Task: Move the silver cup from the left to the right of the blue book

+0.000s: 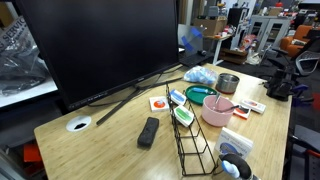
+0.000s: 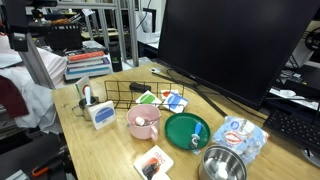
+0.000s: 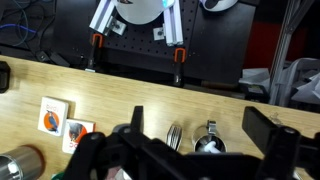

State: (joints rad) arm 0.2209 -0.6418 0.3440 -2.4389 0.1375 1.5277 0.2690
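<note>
The silver cup (image 1: 228, 83) stands on the wooden table, beside a blue book in clear plastic wrap (image 1: 200, 75). Both also show in an exterior view, the cup (image 2: 222, 165) at the near edge and the wrapped book (image 2: 241, 137) next to it. In the wrist view the cup (image 3: 20, 165) sits at the bottom left corner. My gripper (image 3: 200, 125) is open and empty, its two black fingers wide apart. It hangs high over the table, well away from the cup. I can make out the gripper at the left edge of one exterior view.
A pink bowl (image 1: 219, 110) and a green plate (image 1: 198, 95) sit between the cup and the wire rack (image 1: 195, 135). A small metal scoop (image 3: 208, 143) lies in the pink bowl. Picture cards (image 3: 52, 115), a black remote (image 1: 148, 131) and a large monitor (image 1: 95, 45) share the table.
</note>
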